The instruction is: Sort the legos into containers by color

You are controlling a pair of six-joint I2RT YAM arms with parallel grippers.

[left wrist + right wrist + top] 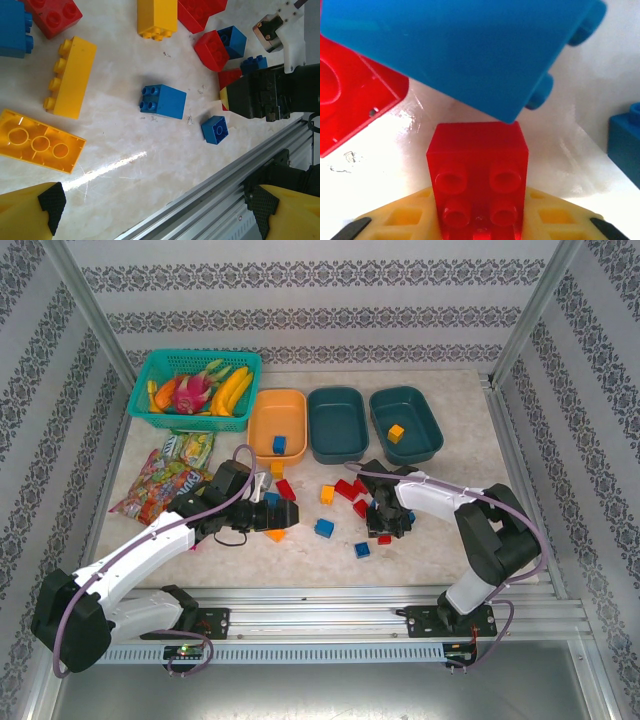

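Right gripper (pixel 480 229), clenched on a small red plastic brick (pixel 477 170) bottom-centre, could lose it against the blue plastic brick (pixel 455 50) crowding above.

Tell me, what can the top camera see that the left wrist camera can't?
Top view: the orange bin, the middle teal bin, the right teal bin, the fruit basket and the snack bags.
Left wrist view: the open left gripper with its yellow fingers up close, and the studs on the bricks.
Both: the blue brick, the small blue brick, and the right gripper, which pinches a red brick.
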